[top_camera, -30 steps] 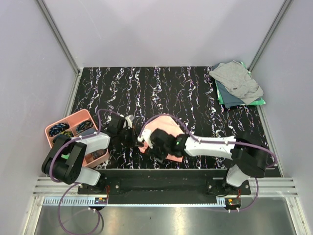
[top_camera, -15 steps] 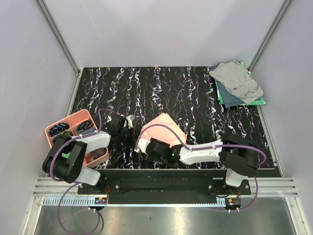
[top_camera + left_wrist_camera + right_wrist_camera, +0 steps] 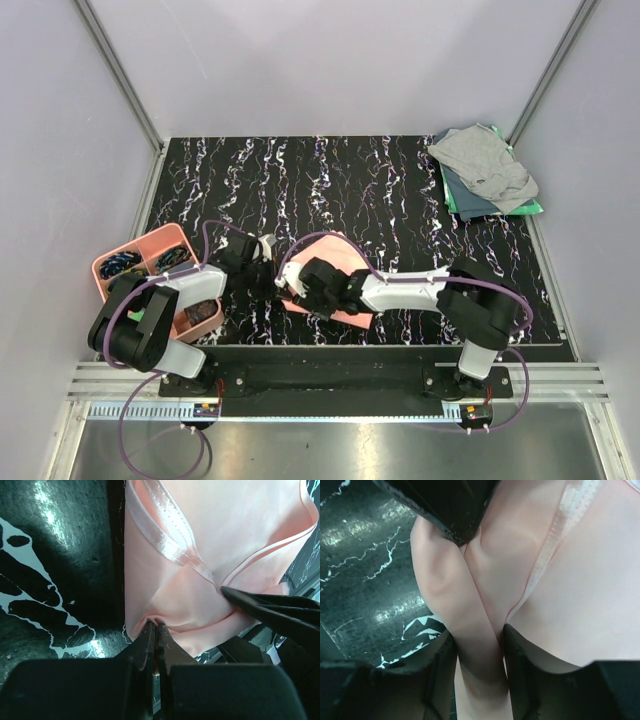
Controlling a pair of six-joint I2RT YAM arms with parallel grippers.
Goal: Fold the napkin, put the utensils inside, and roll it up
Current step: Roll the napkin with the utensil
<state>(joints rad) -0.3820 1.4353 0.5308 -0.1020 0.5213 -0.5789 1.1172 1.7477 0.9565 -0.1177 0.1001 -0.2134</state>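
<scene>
Tabletop (image 3: 400, 190), black with white veining, carries one napkin (image 3: 342, 252). It is salmon-pink and lies bunched near the front edge, between the two arms.

Left gripper (image 3: 156, 630): jaws clenched on a small pinch of the napkin's lower edge. We see the cloth puckering where they bite.

Right gripper (image 3: 480, 642): jaws closing around a thick fold of the same napkin. The fold runs up between its two fingers, with a stitched hem just beside it. The two grippers sit close together at the napkin's left side.

Also present:
- One pink divided tray (image 3: 135, 245) at the left edge; its contents are too small for us to identify.
- One cloth pile in the far right corner, a grey cloth (image 3: 485, 160) lying on top of a green cloth (image 3: 525, 210).
</scene>
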